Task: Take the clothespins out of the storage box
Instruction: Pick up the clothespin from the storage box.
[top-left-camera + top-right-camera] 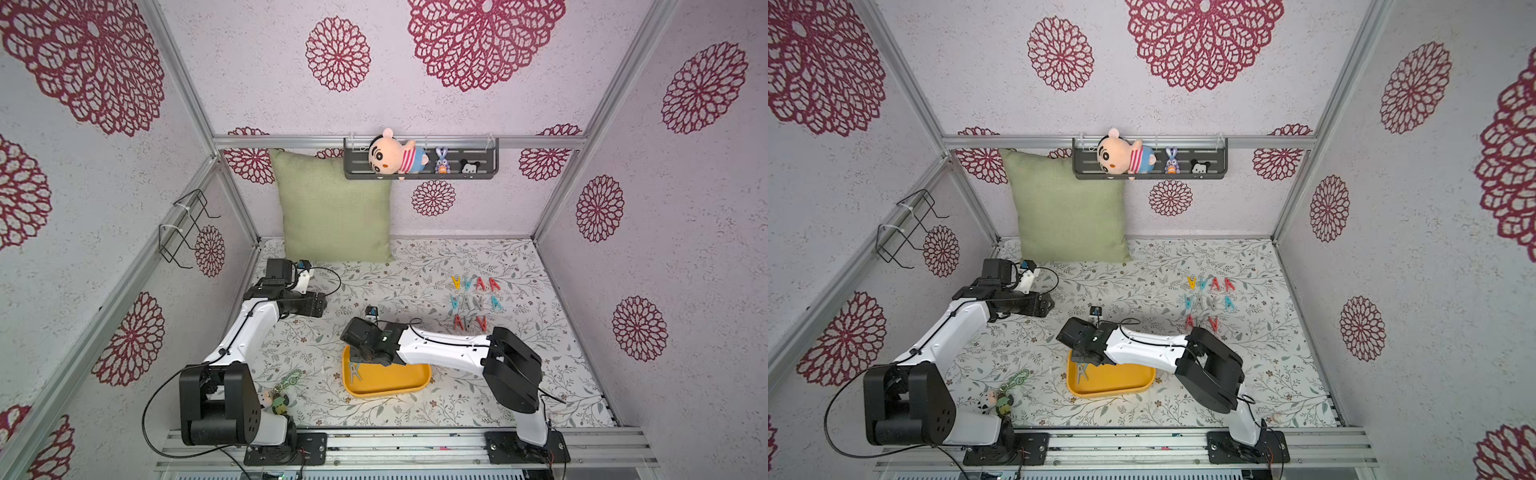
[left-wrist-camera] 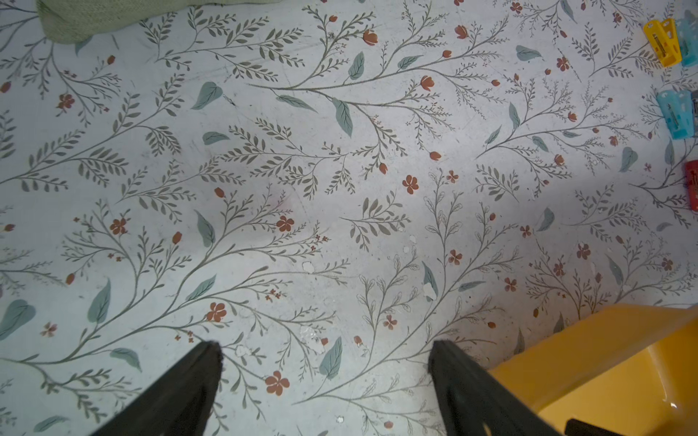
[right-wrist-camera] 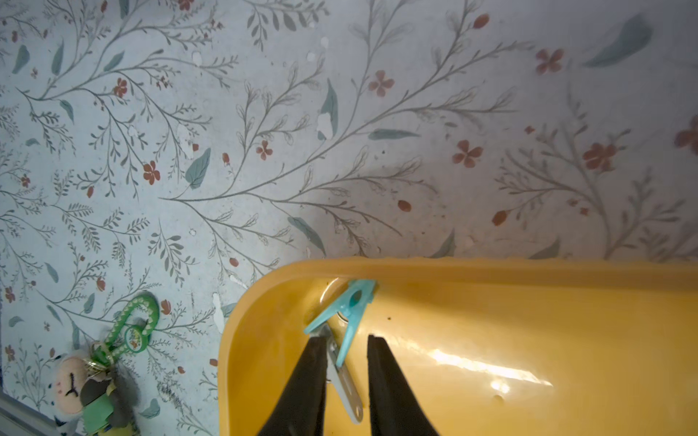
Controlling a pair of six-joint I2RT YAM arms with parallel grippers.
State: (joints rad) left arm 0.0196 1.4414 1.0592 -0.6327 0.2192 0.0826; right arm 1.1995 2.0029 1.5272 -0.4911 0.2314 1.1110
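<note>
The right pincer [image 3: 344,351] hung inside the bright-yellow storage box [image 3: 491,268]. Its black fingers [image 3: 309,377] were narrowly parted and straddled a grey clothespin [image 3: 345,389] and one leg of a teal clothespin [image 3: 349,305] lying across it (a sliver of yellow showed between the teal leg and one finger, so nothing was clamped). Both pegs lay in a corner of the box, the teal one's head by the wall just ahead of the fingertips.

Ten more clothespins [image 1: 476,301] lay in three short rows on the floral desk [image 1: 415,270], in red, teal, yellow and grey, well apart from that pincer and beyond its own forearm. A green-chained keychain charm [image 3: 132,332] lay near it, outside the rim.

The left pincer [image 2: 325,377] hung wide open over bare desk, holding nothing, with the box's corner near one finger.
</note>
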